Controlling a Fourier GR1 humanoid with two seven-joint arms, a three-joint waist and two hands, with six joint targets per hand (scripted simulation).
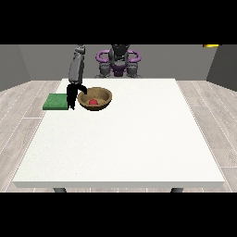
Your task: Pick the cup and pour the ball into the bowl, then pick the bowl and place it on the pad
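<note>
A brown wooden bowl (95,99) sits on the white table (125,139) at the back left, with a red ball (92,102) lying inside it. The hand at the view's left (73,94) hangs from its grey forearm right beside the bowl's left rim, and one black finger curls over that rim. A flat green pad (56,102) lies on the table just left of that hand. The yellow cup shows in part at the top right edge. The other hand is out of sight.
The robot's torso (118,62) with purple rings stands behind the table's far edge. A wooden floor surrounds the table. The yellow cup (211,45) shows at the top right corner.
</note>
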